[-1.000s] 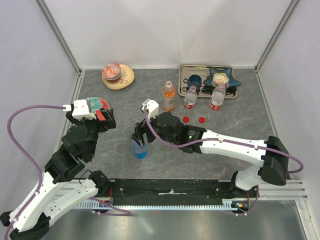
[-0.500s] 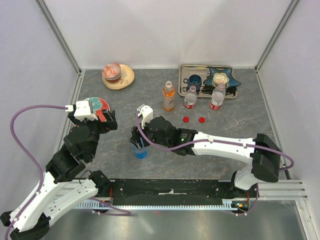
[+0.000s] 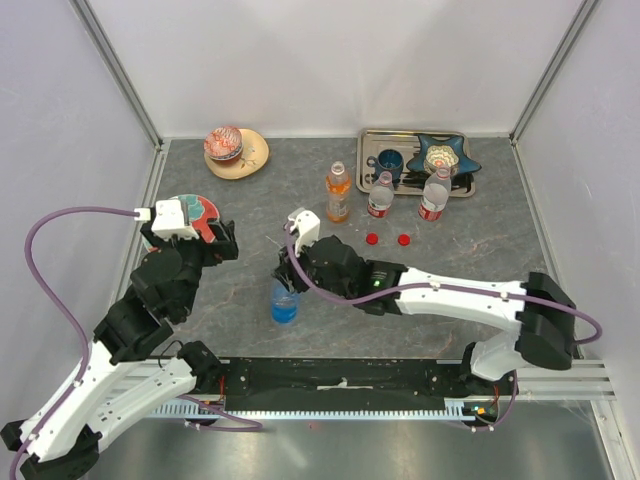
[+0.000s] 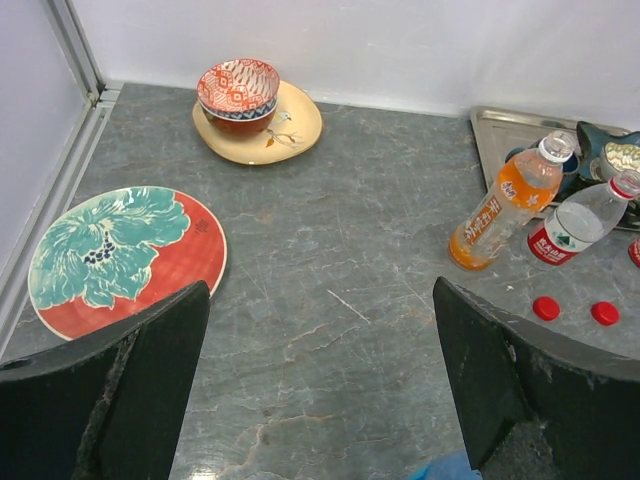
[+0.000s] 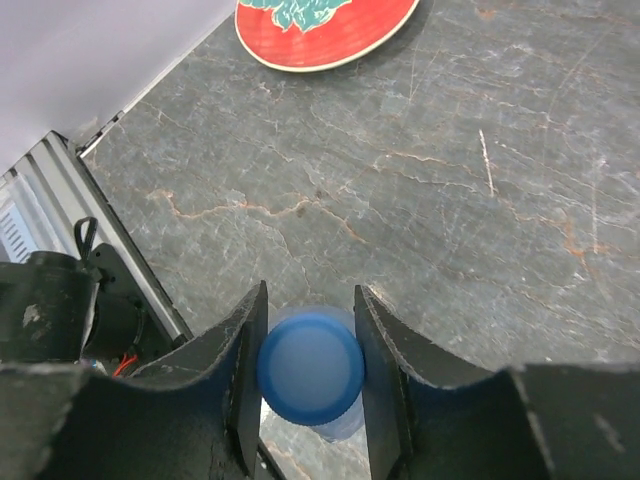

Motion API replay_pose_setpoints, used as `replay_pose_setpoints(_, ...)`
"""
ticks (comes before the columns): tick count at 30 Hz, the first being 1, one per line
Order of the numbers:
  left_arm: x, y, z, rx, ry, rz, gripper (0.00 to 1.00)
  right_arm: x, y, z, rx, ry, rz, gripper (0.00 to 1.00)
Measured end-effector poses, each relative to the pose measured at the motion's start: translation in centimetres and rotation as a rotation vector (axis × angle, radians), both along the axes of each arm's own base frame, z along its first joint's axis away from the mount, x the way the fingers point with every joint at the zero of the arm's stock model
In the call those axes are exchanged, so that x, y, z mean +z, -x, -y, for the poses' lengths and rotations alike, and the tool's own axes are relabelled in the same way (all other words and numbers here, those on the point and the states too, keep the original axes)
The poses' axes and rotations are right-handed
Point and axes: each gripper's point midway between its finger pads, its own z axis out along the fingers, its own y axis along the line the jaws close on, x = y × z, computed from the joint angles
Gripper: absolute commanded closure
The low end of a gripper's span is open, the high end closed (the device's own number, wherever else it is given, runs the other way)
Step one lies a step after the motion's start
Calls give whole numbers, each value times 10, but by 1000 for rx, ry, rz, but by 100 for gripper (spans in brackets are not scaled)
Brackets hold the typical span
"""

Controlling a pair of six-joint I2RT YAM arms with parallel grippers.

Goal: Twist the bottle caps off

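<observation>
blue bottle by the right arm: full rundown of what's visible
The blue-tinted bottle is small, of translucent plastic, and stands upright on the grey table near its front edge. Its round blue cap is on, and the right pincer closes on that cap from both sides. No label shows.

Our grey marble-look table [image 3: 480, 255]: cream plate [image 3: 252, 160] in the far-left corner, red floral plate [image 4: 125, 260] by the left edge, metal tray [image 3: 368, 136] in the far-right corner. Beside the tray: orange bottle [image 3: 338, 193], two clear bottles [image 3: 380, 196] [image 3: 434, 196], two red caps [image 3: 372, 239] [image 3: 404, 239]; blue bottle [image 3: 284, 304] toward the near edge.
</observation>
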Motion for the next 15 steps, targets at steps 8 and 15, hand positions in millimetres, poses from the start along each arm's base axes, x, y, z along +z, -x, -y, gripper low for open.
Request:
replay_pose_setpoints(8,22,-9,24,-90,34,55,1,98,2,65,-122,-113,92,100)
replay_pose_setpoints(15,86,-29,71,-272,183,176,1,182,3,121,-237,-237,110,100)
